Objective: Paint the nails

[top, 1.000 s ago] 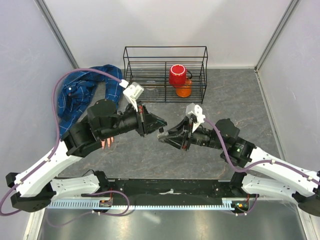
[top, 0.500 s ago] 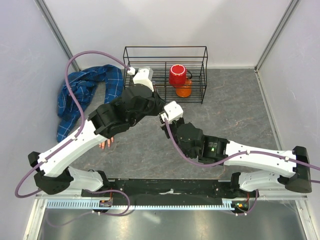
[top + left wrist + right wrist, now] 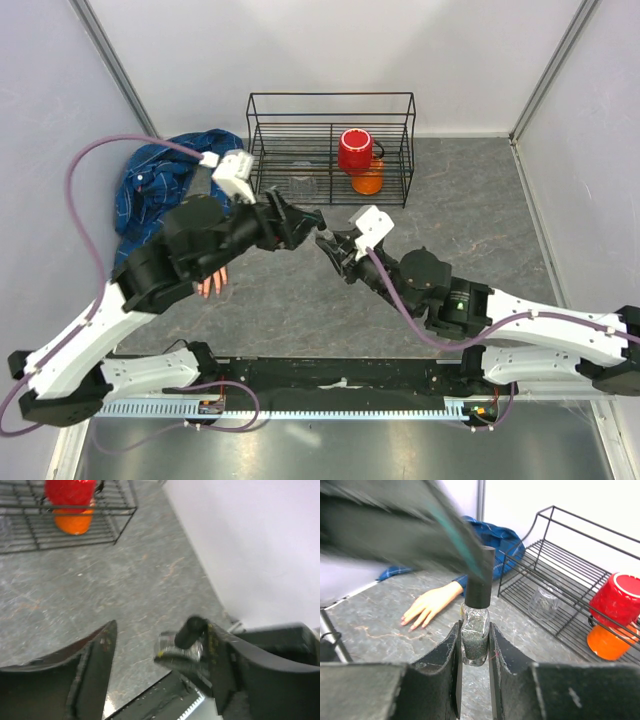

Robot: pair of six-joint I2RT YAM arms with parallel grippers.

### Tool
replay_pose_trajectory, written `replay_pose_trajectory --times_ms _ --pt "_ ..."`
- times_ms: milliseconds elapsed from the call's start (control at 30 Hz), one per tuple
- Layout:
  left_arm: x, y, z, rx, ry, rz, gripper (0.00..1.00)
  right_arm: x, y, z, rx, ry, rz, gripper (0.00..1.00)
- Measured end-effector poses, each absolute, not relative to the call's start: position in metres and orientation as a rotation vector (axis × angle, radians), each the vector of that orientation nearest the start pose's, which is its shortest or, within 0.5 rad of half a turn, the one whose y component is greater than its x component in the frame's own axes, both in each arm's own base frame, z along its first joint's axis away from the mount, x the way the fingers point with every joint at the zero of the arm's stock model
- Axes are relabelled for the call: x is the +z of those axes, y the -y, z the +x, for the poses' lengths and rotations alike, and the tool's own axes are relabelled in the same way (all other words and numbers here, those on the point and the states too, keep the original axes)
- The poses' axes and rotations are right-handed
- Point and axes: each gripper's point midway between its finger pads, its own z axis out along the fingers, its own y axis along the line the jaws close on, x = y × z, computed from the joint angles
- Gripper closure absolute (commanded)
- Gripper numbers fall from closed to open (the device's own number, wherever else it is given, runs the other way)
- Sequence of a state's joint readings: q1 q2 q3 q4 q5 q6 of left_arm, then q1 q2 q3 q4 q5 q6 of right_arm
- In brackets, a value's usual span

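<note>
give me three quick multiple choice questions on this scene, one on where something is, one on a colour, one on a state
1. Where is the red cup?
A. in the wire rack
B. on the bare table
C. on the blue sleeve

2. What colour is the cap of the bottle?
A. white
B. black
C. red

3. How is the right gripper?
A. open and empty
B. shut on nothing
C. shut on the bottle

Key:
1 A, the cup sits inside the rack's wires, next to an orange thing.
2 B, the tall cap above the glittery glass is black.
3 C, both fingers press the bottle's sides in the right wrist view.
</note>
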State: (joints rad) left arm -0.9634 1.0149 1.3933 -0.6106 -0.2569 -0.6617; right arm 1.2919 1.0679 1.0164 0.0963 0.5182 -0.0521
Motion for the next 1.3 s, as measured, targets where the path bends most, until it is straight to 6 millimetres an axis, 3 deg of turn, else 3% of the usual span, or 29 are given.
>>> replay_pose_trajectory --times_ms 67,233,367,500,567,700,800,933,1033,1300 --pt "0.410 0.242 0.189 -0.963 -1.833 0.112 0.15 0.366 -0.326 0.180 0.623 -1.417 -0.630 1.00" --pt "0.442 0.216 0.158 -1.069 -1.690 0.168 0.17 0.372 -0.315 0.163 0.716 -1.373 -0.689 1.00" --pt "0.456 0.211 0.141 -1.140 -1.626 0.225 0.18 0.380 -0.307 0.152 0.806 -1.336 -0.725 1.00" --pt "0.452 0.226 0.129 -1.209 -1.637 0.327 0.23 0.388 -0.302 0.144 0.898 -1.306 -0.747 1.00" --pt "0.447 0.239 0.125 -1.242 -1.658 0.383 0.33 0.391 -0.301 0.140 0.942 -1.293 -0.763 1.00" --pt "0.437 0.259 0.127 -1.254 -1.721 0.452 0.34 0.390 -0.303 0.134 1.000 -1.291 -0.789 1.00" --pt "0.442 0.269 0.134 -1.221 -1.772 0.482 0.34 0.381 -0.306 0.133 1.009 -1.321 -0.815 1.00" --pt "0.457 0.271 0.138 -1.166 -1.817 0.516 0.34 0.358 -0.311 0.132 0.992 -1.393 -0.874 1.00" --pt "0.456 0.268 0.136 -1.137 -1.850 0.550 0.34 0.347 -0.313 0.131 0.981 -1.424 -0.905 1.00" --pt "0.423 0.264 0.131 -1.086 -1.941 0.615 0.38 0.341 -0.314 0.128 0.984 -1.427 -0.946 1.00"
